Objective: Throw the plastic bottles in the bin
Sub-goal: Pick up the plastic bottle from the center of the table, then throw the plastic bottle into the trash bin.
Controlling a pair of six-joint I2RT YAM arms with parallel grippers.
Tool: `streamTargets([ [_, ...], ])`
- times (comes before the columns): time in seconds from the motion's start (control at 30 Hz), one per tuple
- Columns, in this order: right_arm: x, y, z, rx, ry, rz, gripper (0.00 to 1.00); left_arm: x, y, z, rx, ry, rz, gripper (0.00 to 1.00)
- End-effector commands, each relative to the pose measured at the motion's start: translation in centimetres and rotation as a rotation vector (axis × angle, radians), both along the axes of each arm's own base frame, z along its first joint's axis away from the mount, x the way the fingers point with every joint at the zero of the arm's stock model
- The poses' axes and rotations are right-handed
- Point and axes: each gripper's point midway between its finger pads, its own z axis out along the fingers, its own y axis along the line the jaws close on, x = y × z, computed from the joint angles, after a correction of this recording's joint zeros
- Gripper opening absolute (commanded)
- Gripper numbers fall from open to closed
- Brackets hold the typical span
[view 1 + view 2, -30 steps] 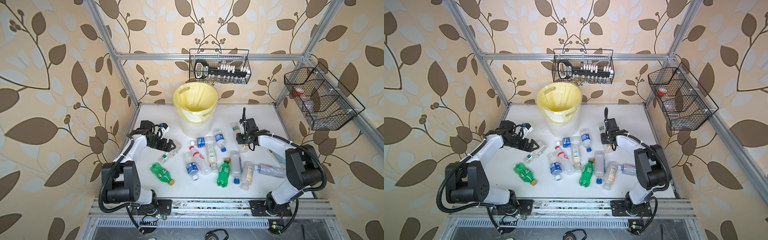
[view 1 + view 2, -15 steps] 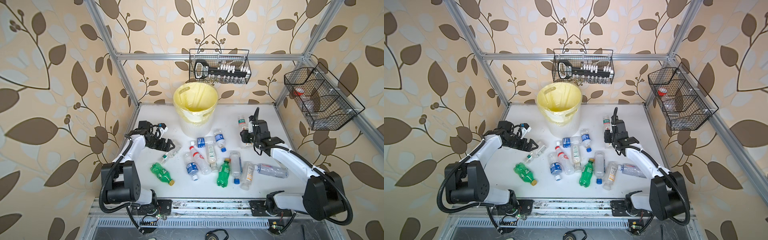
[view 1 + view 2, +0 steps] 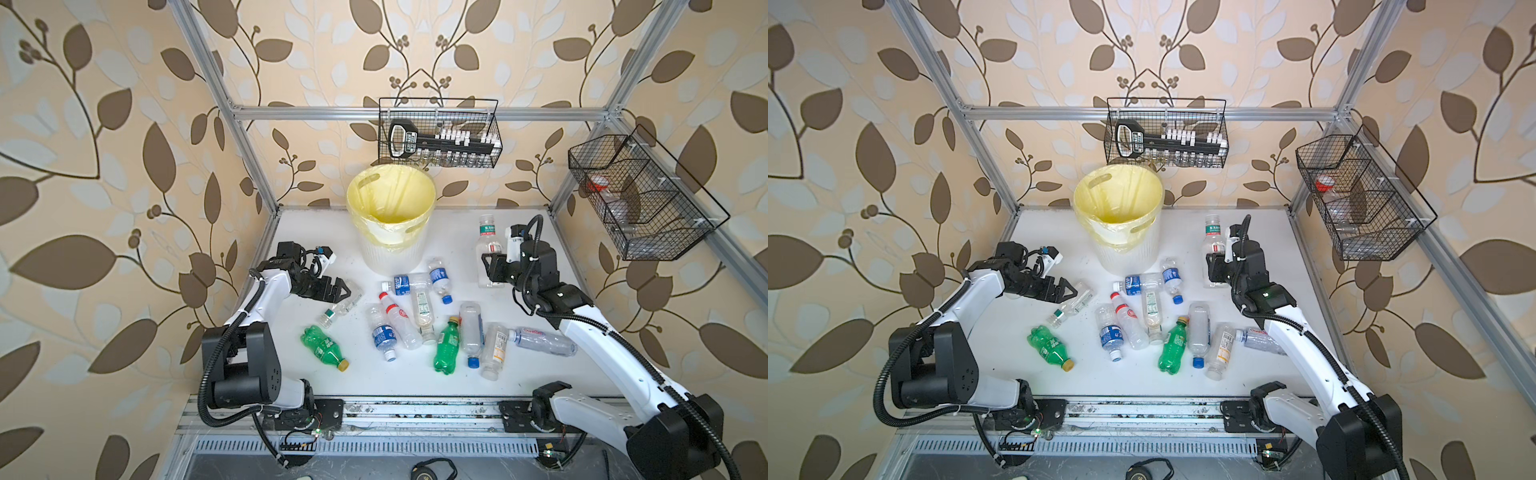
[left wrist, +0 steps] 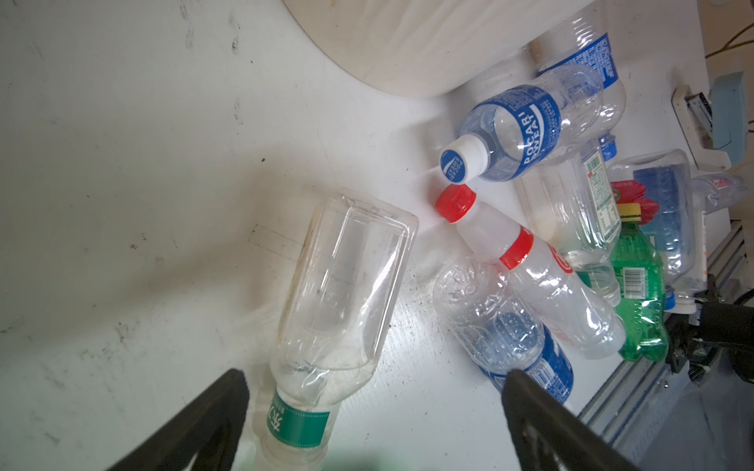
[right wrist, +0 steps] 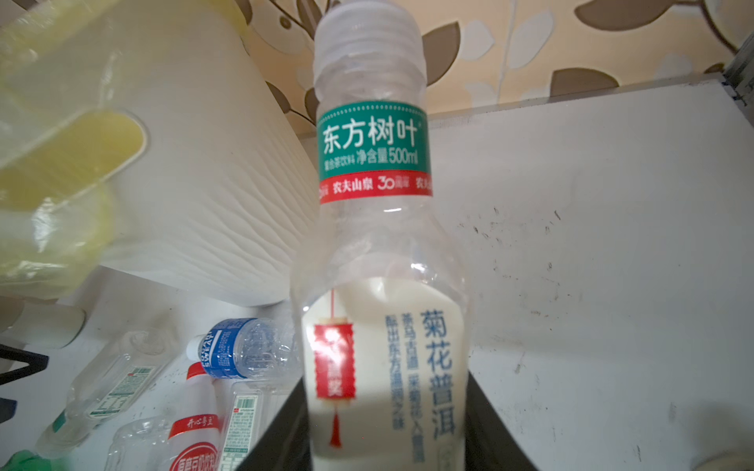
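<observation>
My right gripper (image 3: 495, 266) (image 3: 1219, 266) is shut on a clear plastic bottle (image 3: 487, 245) (image 3: 1213, 241) with a green neck label and holds it upright above the table, right of the bin (image 3: 390, 253) (image 3: 1125, 253). In the right wrist view the bottle (image 5: 383, 285) stands between the black fingers (image 5: 489, 432) with the white ribbed bin (image 5: 204, 183) beside it. My left gripper (image 3: 343, 291) (image 4: 373, 379) is open, low over a clear bottle (image 3: 341, 305) (image 4: 342, 285) lying on the table. Several more bottles (image 3: 419, 316) lie mid-table, two of them green (image 3: 324, 343) (image 3: 446, 345).
Black wire baskets hang on the back frame (image 3: 438, 133) and on the right frame (image 3: 636, 199). Aluminium posts stand at the table's back corners, and a metal rail (image 3: 415, 409) runs along the front edge.
The right arm has stretched out and lifted its bottle off the table, upright, a little toward the back. Its jaws have tightened slightly. The left arm has hardly moved.
</observation>
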Motion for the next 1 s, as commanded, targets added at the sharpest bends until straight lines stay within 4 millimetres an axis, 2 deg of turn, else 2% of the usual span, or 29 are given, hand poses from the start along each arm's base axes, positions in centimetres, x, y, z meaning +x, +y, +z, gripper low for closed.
streamTargets([
  [0.0, 0.0, 0.9, 4.2, 0.058, -0.084, 0.028, 0.31, 0.0, 0.2, 1.3, -0.009, -0.030, 0.006, 0.99],
  [0.43, 0.4, 2.3, 13.1, 0.137, -0.254, 0.093, 0.29, 0.0, 0.6, 1.4, -0.008, -0.027, 0.019, 0.99],
  [0.57, 0.5, 3.2, 16.2, 0.181, -0.311, 0.131, 0.28, 0.0, 0.7, 1.4, -0.010, -0.028, 0.022, 0.99],
  [0.63, 0.6, 3.8, 17.0, 0.199, -0.327, 0.156, 0.29, 0.0, 0.7, 1.3, -0.012, -0.027, 0.024, 0.99],
  [0.67, 0.6, 4.0, 18.2, 0.208, -0.348, 0.166, 0.29, 0.0, 0.8, 1.3, -0.013, -0.025, 0.024, 0.99],
  [0.83, 0.9, 4.8, 19.8, 0.229, -0.376, 0.204, 0.29, 0.1, 0.7, 1.2, -0.023, -0.017, 0.023, 0.99],
  [0.97, -0.1, 4.8, 20.6, 0.235, -0.411, 0.219, 0.29, 0.1, 0.8, 1.2, -0.024, -0.021, 0.025, 0.99],
])
